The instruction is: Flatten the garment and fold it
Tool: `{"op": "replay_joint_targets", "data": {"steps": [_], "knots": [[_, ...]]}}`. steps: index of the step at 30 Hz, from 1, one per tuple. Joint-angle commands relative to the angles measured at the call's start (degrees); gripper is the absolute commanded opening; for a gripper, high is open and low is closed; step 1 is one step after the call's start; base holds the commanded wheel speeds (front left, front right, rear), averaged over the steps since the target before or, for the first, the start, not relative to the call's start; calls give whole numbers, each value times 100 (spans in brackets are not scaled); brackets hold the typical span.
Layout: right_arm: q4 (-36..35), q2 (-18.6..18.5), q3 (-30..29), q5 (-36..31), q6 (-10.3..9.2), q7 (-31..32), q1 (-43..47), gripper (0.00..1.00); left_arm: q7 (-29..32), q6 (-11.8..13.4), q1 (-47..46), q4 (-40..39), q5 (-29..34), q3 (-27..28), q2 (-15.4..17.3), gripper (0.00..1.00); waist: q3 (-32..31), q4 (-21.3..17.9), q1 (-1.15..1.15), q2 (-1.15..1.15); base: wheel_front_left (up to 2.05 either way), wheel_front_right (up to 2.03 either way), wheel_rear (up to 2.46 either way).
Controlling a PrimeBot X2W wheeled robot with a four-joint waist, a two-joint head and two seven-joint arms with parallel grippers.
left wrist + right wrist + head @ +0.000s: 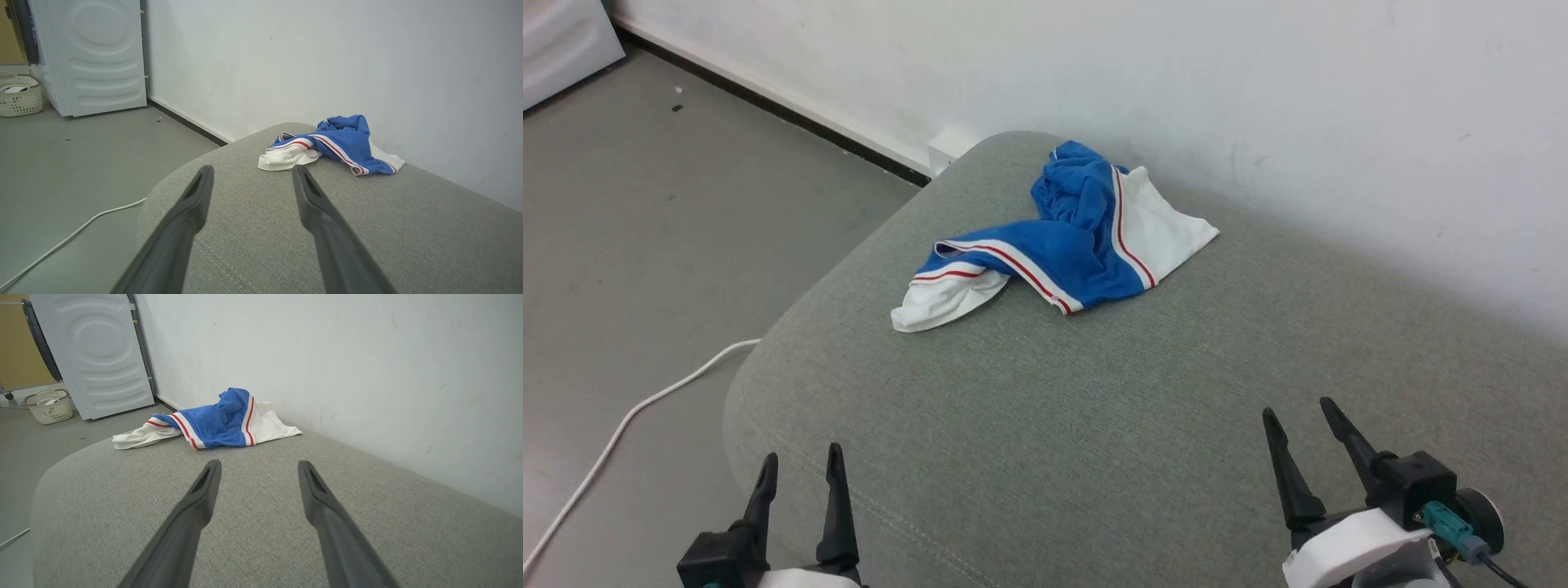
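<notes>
Garment (1062, 245) crumpled on grey cushion (1094, 425), long axis diagonal. Left hand (801, 452) and right hand (1296, 407) both spread, empty, well short of garment, about equidistant.

garment (1068, 237) on cushion (1143, 408), beside wall (1258, 98)

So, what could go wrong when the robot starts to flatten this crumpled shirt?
The garment lies bunched at the far edge of the cushion, close to the wall; a push may slide it off.
Its folds overlap, so the open left gripper or right gripper may pinch several layers together.
</notes>
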Motion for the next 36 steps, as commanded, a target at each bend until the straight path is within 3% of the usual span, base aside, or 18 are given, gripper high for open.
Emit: {"op": "replay_joint_targets", "data": {"steps": [1,8,14,20,31,36], "knots": [[4,17,-9,-15,-12,-32,-109,100,-34,-49,-18,-23,-44,30,-30,100,14,-16,0,0,0,0,0],[-130,17,-95,-192,-12,3,-173,100,0,-459,-754,-212,-313,-5,91,100,254,-92,0,0,0,0,0],[-707,17,-128,-533,-12,319,-413,100,865,-667,-2158,-740,-365,-317,454,100,883,-284,0,0,0,0,0],[-1396,17,-62,-834,-12,775,-663,100,1573,-753,-3584,-565,-666,-386,684,100,1585,-506,0,0,0,0,0],[-2649,-257,519,-1001,-12,1649,-1162,100,2755,-842,-5819,1300,-1189,-696,1353,100,2778,-1069,0,0,0,0,0],[-2992,-319,631,-925,-12,1862,-1301,100,3358,-852,-6254,1985,-2022,-848,1399,100,3196,-1354,0,0,0,0,0]]}}
